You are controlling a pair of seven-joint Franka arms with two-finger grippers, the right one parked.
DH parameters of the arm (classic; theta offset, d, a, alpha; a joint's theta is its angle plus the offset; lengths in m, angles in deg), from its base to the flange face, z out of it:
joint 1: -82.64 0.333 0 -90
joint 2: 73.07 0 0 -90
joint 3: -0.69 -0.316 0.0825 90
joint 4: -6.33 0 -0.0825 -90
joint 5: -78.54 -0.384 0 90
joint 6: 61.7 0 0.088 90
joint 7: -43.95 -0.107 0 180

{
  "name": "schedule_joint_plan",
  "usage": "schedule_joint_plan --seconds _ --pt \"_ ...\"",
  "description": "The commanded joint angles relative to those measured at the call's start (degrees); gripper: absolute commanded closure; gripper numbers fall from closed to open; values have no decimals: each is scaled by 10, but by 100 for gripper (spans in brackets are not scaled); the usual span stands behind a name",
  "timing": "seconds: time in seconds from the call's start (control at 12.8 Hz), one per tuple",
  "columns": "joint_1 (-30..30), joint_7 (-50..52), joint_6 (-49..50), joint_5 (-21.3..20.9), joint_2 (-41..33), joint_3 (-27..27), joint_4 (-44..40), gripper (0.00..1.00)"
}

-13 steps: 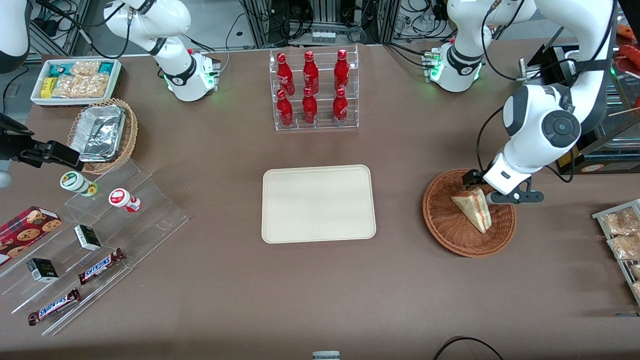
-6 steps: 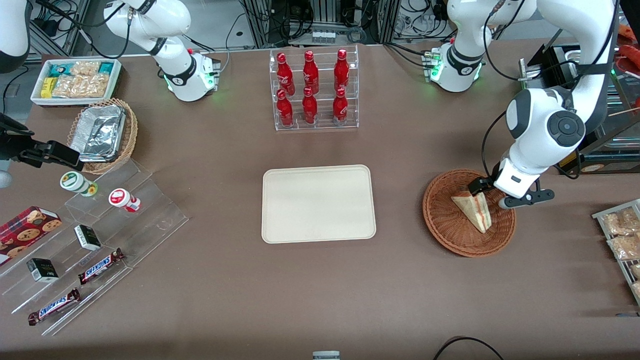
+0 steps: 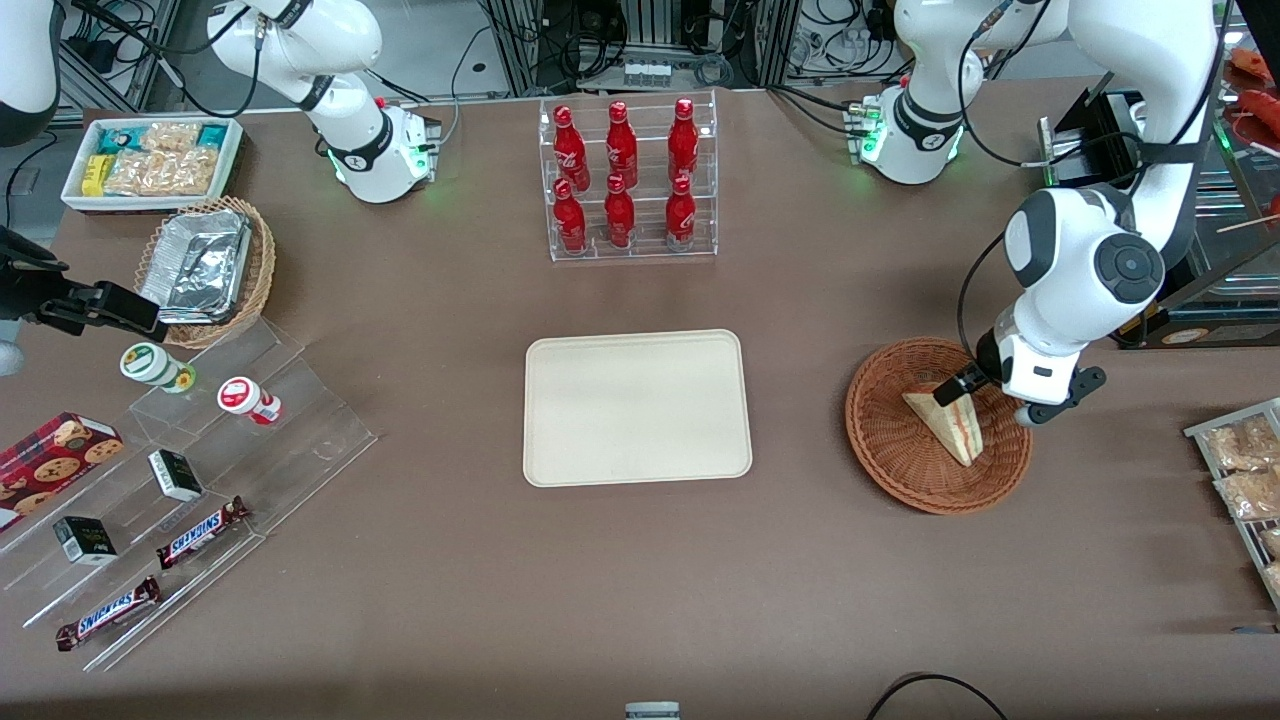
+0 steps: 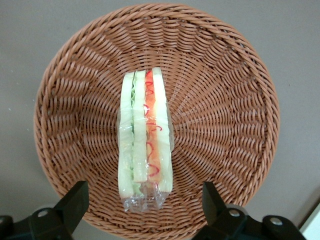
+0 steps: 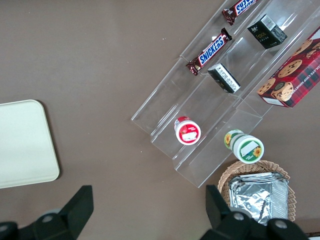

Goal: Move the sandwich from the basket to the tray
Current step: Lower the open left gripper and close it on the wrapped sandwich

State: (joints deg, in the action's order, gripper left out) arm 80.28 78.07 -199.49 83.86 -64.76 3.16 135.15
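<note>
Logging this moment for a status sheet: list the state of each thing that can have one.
Clear-wrapped triangular sandwich: lying in the basket, ungrasped.
Round reddish-brown wicker basket: holds the sandwich.
Cream-beige rectangular tray: holds nothing.
Left arm's gripper: open, above the sandwich, fingers either side of it.
</note>
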Motion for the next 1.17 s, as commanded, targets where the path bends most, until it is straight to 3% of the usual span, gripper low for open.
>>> schedule_joint_plan --seconds 0.0,0.47,1.01,1.09 --pt "1 29 -11 12 12 3 -1 0" --pt "-3 16 -12 -26 37 4 -7 0" --pt "-2 16 -45 -28 80 4 -21 0" --pt "-2 16 -48 -28 81 4 -21 11"
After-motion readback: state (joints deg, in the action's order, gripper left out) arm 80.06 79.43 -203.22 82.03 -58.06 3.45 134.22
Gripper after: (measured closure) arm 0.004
